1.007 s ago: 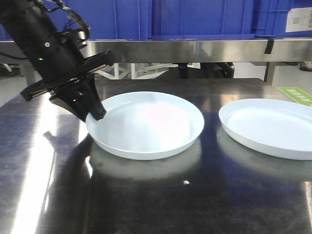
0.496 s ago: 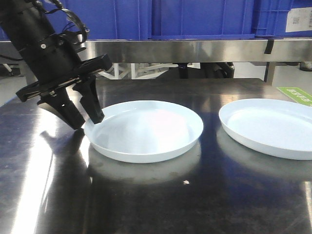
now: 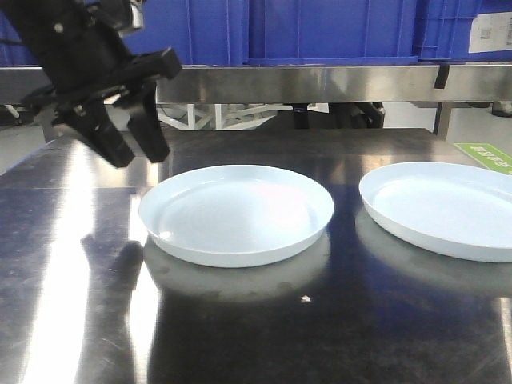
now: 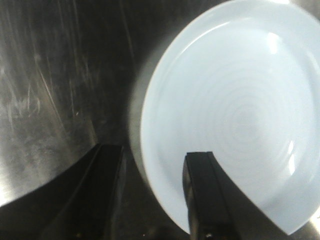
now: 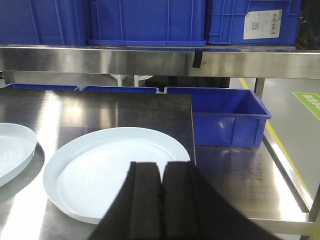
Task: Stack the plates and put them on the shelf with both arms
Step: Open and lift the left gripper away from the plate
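Two pale bluish-white plates lie flat and apart on the dark steel tabletop: one in the middle (image 3: 240, 212) and one at the right (image 3: 448, 208). My left gripper (image 3: 138, 156) hangs open above and to the left of the middle plate, touching nothing. In the left wrist view its fingers (image 4: 199, 190) straddle that plate's (image 4: 235, 110) rim from above, with air between. My right gripper (image 5: 161, 165) is shut on nothing, held back short of the right plate (image 5: 110, 175). The shelf's brushed-metal rail (image 3: 320, 82) runs along the back.
Blue crates (image 3: 320, 28) stand on the shelf above the rail. More blue crates (image 5: 220, 115) sit low behind the table's right end. The tabletop's right edge (image 5: 285, 160) drops off to a lower steel surface beside the right plate.
My left gripper opened off the middle plate's left rim and rose up and to the left. The plate settled flat on the tabletop. The right plate has not moved.
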